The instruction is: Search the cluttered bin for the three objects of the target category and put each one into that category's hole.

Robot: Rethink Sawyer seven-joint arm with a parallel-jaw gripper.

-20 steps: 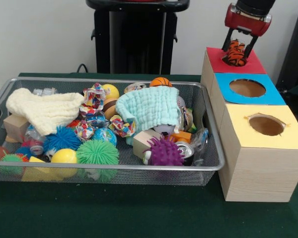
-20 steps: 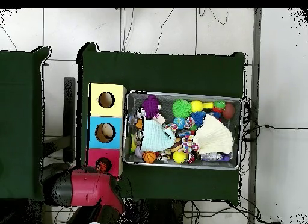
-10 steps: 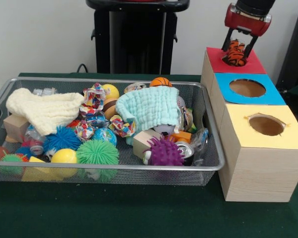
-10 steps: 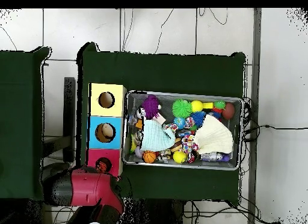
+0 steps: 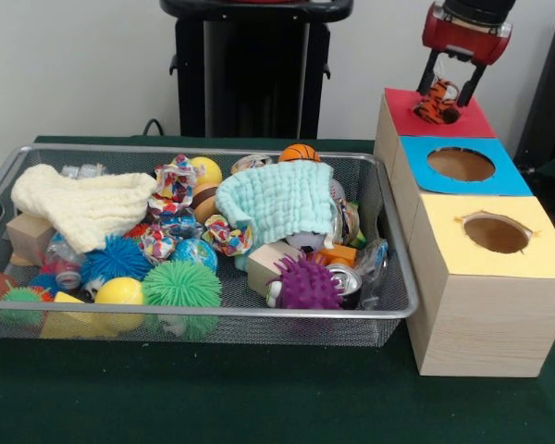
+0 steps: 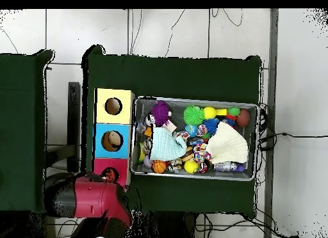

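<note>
An orange, black-striped tiger toy sits low in the hole of the red-topped box, partly sunk in. My gripper hangs just above it, open, its fingers straddling the toy's top without gripping it. In the overhead view the red arm head covers the gripper, and a bit of orange shows in the red box's hole. The wire bin holds several toys, among them a small basketball.
Beside the red box stand a blue-topped box and a yellow-topped box, each with a round hole. The bin holds a mint cloth, a cream cloth, a purple spiky ball and a green spiky ball.
The gripper has risen a little over the red box. The tiger toy sits about where it was, still between the open fingers.
</note>
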